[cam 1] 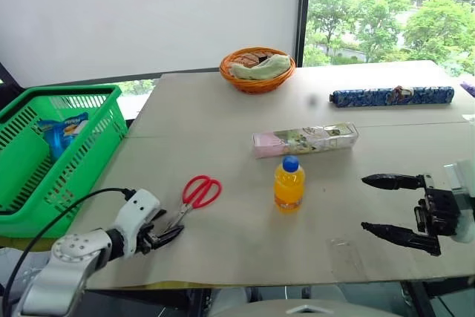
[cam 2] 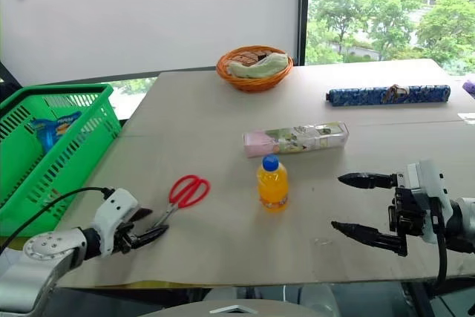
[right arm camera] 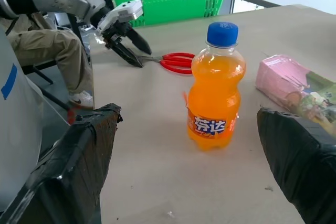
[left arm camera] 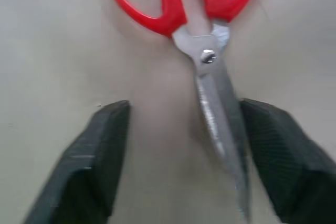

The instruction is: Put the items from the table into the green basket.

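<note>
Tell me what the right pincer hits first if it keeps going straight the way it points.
Most likely the orange drink bottle, standing upright between the right pincer's open fingers' lines; depth is uncertain.

orange drink bottle (right arm camera: pixel 216 87), white Chinese characters "芬达" on its label

The left arm is a rounded silver-grey metal tube with small dark screw heads, ending in a glossy white wrist housing; a thin black cable loops out of that housing and back along the arm, and the left tool (cam 1: pixel 165 237) carries two short, tapering black fingers. The right tool (cam 2: pixel 355 206) has two longer, pointed black fingers on a blocky black bracket with exposed bolts, backed by a white casing. Up close, the finger pads (left arm camera: pixel 278 156) show a fine ribbed texture.
</note>
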### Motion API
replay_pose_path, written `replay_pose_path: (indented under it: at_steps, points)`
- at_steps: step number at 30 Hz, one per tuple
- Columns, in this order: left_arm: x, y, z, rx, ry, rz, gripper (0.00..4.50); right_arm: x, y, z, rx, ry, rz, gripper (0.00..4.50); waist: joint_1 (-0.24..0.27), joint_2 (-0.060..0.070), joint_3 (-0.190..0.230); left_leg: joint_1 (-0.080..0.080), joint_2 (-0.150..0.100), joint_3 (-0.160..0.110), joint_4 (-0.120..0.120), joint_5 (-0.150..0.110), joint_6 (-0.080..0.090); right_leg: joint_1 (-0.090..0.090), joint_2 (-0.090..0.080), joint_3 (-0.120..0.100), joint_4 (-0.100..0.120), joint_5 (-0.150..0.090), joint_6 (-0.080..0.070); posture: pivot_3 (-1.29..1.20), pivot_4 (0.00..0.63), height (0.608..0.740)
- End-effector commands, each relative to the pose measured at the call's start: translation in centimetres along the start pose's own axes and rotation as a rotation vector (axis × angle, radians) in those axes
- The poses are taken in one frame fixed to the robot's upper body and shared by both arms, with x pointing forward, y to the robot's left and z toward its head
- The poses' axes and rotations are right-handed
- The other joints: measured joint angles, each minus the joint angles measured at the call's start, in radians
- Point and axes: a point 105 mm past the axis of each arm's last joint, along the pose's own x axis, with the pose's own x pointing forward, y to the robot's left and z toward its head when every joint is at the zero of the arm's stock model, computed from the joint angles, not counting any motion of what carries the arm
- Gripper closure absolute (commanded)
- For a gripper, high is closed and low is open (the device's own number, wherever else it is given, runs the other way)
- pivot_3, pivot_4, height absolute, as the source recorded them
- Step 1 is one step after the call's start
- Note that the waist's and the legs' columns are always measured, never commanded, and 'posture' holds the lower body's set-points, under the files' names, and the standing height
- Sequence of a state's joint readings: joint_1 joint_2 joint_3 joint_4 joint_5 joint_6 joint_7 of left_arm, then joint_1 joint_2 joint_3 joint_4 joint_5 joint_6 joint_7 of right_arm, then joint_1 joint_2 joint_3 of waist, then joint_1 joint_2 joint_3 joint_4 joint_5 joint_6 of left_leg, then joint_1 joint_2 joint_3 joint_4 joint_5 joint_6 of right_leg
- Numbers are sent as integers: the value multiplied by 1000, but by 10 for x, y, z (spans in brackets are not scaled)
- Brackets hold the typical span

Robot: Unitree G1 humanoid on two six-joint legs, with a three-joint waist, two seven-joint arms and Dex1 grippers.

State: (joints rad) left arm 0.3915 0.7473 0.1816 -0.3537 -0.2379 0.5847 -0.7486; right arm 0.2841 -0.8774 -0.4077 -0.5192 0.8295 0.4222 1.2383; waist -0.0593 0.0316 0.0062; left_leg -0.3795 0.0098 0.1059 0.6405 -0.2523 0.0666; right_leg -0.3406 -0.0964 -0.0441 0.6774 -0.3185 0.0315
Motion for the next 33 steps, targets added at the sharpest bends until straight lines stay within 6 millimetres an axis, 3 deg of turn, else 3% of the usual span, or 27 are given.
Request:
replay_pose_path:
  at_steps: [1,4,8,11,14,17,19,21,25,27,29,31,33]
  points:
    - [9,-15,-47,-97,189,5,3250,2,0,12,-50,-27,2,0,1,0,0,0,0,0,0,0,0,0,0,0,0,0,0,-243,0,740]
    - [5,-10,-43,-105,168,23,4460,4,0,13,-54,-29,3,0,0,0,0,1,0,0,-1,0,0,0,0,-1,0,0,0,-238,0,740]
    - [4,9,-38,-77,108,93,4460,6,-2,12,-63,-26,0,0,-2,1,0,1,0,0,-3,0,0,0,0,-1,0,0,0,-238,0,740]
    - [4,19,-19,-67,-21,123,4460,8,-2,12,-64,-33,-1,0,-2,0,1,1,0,0,-3,0,0,0,0,-1,0,0,0,-241,0,740]
    - [-2,36,31,-134,-297,183,4460,10,-2,17,-71,-54,-1,0,1,-2,3,-1,0,0,-3,0,0,-1,0,-2,-1,0,0,-241,0,740]
    - [-8,55,79,-143,-497,233,4460,13,-6,28,-94,-99,-15,0,1,-22,15,-3,1,-1,-3,0,0,-2,-1,-6,0,0,0,-244,0,740]
    - [-6,66,112,-137,-579,250,4460,15,-14,46,-104,-188,-49,0,-6,-34,18,-5,3,-3,-2,0,0,-3,0,-9,0,0,-1,-244,0,740]
    - [-2,74,147,-134,-659,248,4460,16,-25,66,-121,-273,-105,0,-13,-33,18,-11,4,-3,4,2,-3,-5,0,-11,-1,1,0,-252,0,740]
    - [23,108,186,-42,-532,429,4460,20,-65,92,-180,-328,-332,0,-34,-34,17,-22,3,-3,11,1,0,-7,1,-11,-9,2,6,-283,0,740]
    - [27,126,204,-105,-517,515,4460,22,-83,101,-193,-330,-443,0,-43,-35,17,-24,2,-3,11,1,7,-6,3,-11,-16,5,11,-283,0,740]
    - [27,134,231,-144,-578,534,3557,24,-91,111,-218,-358,-509,0,-52,-36,17,-31,2,-3,11,1,9,-11,3,-11,-17,5,12,-300,0,740]
    - [18,141,257,-137,-663,584,3051,25,-90,113,-226,-353,-510,0,-54,-37,18,-39,2,-3,13,1,9,-19,4,-11,-15,5,15,-300,0,740]
    - [3,144,280,-112,-778,628,1991,25,-90,111,-221,-342,-522,0,-62,-37,19,-42,3,-4,13,2,9,-22,5,-12,-14,5,17,-318,0,740]
